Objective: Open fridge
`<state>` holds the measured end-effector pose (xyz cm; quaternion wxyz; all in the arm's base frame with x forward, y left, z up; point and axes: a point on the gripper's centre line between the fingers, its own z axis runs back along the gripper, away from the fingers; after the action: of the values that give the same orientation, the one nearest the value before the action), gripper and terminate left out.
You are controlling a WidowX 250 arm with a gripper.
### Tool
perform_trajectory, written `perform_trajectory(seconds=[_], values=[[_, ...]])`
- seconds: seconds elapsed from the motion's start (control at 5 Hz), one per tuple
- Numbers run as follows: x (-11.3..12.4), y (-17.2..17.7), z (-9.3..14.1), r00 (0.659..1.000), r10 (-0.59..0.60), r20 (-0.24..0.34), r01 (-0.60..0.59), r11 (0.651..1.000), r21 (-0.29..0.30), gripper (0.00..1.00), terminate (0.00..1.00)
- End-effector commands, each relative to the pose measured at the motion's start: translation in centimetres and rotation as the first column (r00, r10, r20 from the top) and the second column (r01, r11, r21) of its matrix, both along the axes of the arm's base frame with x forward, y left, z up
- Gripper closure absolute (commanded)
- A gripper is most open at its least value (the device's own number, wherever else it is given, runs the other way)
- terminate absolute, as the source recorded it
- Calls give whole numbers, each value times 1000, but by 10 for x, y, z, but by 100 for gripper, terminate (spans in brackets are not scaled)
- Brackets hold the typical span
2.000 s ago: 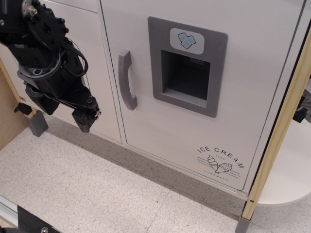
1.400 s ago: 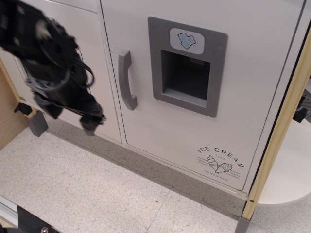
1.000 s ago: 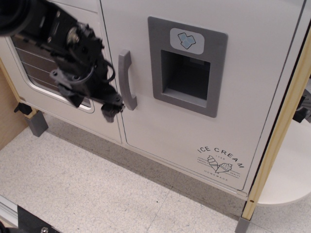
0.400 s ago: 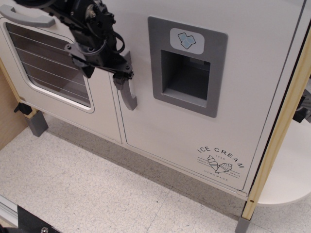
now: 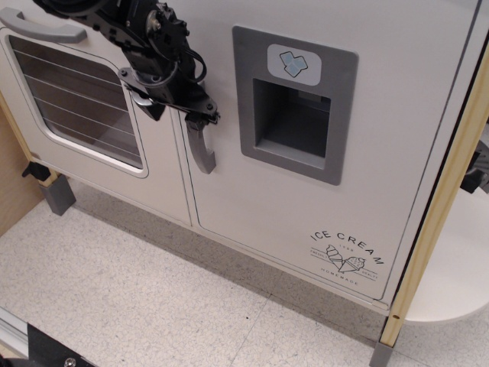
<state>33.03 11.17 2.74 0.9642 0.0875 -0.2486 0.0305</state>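
The fridge door (image 5: 321,199) is large and white, with a grey ice-dispenser recess (image 5: 294,107) and an "ICE CREAM" logo (image 5: 348,252), and it is closed flush. Its grey vertical handle (image 5: 201,153) runs along the door's left edge. My black gripper (image 5: 200,115) reaches in from the upper left and sits on the upper half of the handle, hiding that part. Only the lower curve of the handle shows below the fingertips. I cannot tell whether the fingers wrap the handle or only press on it.
The smaller oven door (image 5: 153,176), with a window and wire racks (image 5: 76,99) and a grey top handle (image 5: 30,23), stands just left of the fridge. A wooden post (image 5: 443,206) frames the right side. Speckled floor (image 5: 153,298) lies below.
My gripper has risen from low in front of the oven door, moved right, and now rests on the fridge handle. The fridge door has not moved.
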Motion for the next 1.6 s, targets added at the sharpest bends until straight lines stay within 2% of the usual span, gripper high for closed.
perform_trajectory(seconds=[0.0,0.2,0.4,1.0,1.2,1.4], values=[[14,0,16,998,-10,69,10,1000,0,100,0],[13,-5,14,995,-29,94,28,1000,11,100,0],[5,-4,16,996,-40,83,39,999,6,100,0],[-55,-9,24,989,-134,59,133,991,29,100,0],[-79,-13,31,990,-137,30,136,990,23,0,0],[-101,-1,38,990,-132,-46,132,991,-6,0,0]])
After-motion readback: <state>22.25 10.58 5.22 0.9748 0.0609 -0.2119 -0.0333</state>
